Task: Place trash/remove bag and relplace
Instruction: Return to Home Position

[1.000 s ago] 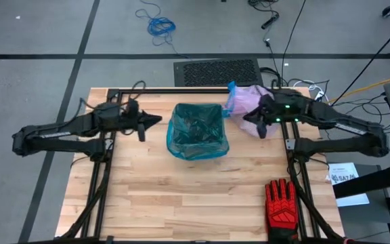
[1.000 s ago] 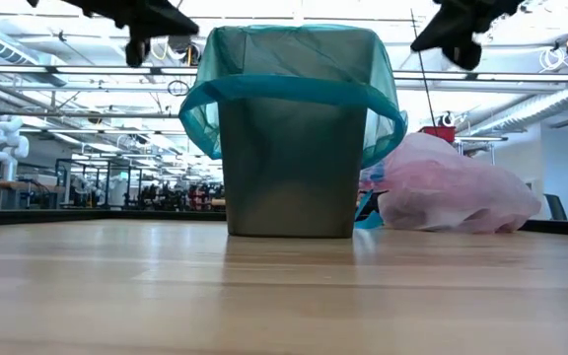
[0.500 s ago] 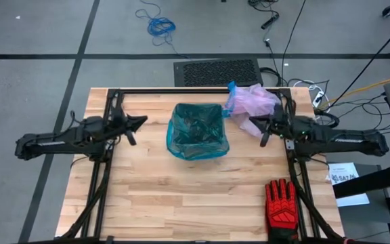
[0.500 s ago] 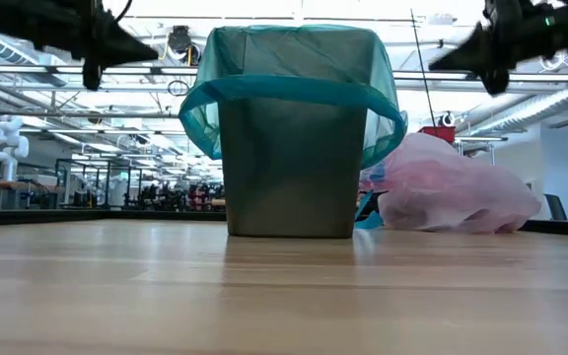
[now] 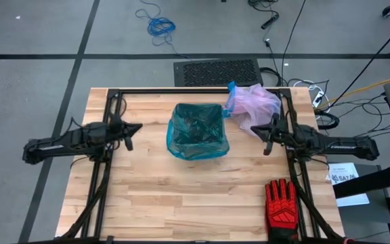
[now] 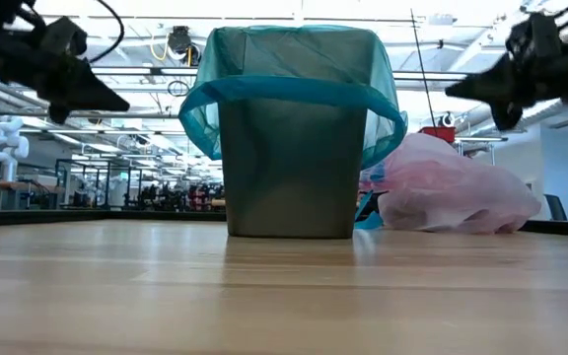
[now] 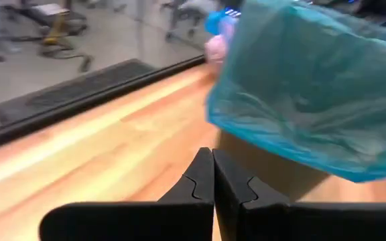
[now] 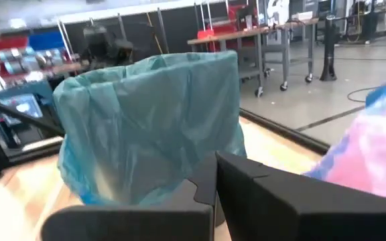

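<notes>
one wood table [image 5: 181, 196] w/ bin [image 6: 289, 187], bag [image 5: 252, 105], glove [image 5: 281, 203]; workshop [image 6: 87, 182] behind.

A bin [image 6: 289, 168] is set on the table [image 5: 181, 196], toward its rear centre, with a liner [image 5: 198, 132] fitted inside. The bag [image 5: 252, 105] is laid just behind and right of it. The left gripper [image 5: 138, 127] is held left of the bin and the right gripper [image 5: 256, 129] right of it, both apart from it. A work glove [image 5: 280, 203] is laid at the table's front right.
</notes>
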`<state>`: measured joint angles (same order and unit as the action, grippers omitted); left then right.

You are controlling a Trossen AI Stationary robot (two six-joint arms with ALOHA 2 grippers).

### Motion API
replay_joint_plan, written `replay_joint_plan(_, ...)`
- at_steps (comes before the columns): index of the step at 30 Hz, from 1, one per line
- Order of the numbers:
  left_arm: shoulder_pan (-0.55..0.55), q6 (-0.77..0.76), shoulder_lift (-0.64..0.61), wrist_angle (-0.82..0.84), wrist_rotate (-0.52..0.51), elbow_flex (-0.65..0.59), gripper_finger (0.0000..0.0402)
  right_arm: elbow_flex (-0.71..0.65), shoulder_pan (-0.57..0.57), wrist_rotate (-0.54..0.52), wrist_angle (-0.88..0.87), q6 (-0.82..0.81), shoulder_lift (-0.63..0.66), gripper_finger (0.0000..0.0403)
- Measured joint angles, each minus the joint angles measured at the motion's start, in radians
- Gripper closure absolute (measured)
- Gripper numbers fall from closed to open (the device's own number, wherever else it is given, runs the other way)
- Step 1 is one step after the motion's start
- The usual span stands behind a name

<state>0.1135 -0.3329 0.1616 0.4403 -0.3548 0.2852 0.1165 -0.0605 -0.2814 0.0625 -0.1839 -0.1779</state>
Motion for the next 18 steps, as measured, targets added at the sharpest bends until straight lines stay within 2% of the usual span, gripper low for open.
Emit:
replay_joint_plan(3, -0.013, -0.002, -0.073, -0.077, 0.062, -0.099, 0.0402, -0.097, 0.0, 0.0, 0.037, -0.039, 0.075, 0.0403)
replay_joint_plan(6, -0.026, -0.035, -0.139, -0.09, 0.079, -0.177, 0.0401, -0.102, -0.004, 0.008, -0.008, -0.048, 0.088, 0.0403)
replay_joint_plan(11, -0.034, 0.045, -0.161, -0.089, 0.013, -0.177, 0.0402, -0.102, -0.006, 0.025, -0.017, -0.023, 0.045, 0.0403)
replay_joint_plan(18, -0.034, -0.004, -0.133, -0.049, 0.012, -0.169, 0.0402, -0.102, -0.006, 0.025, -0.015, -0.04, -0.086, 0.0403)
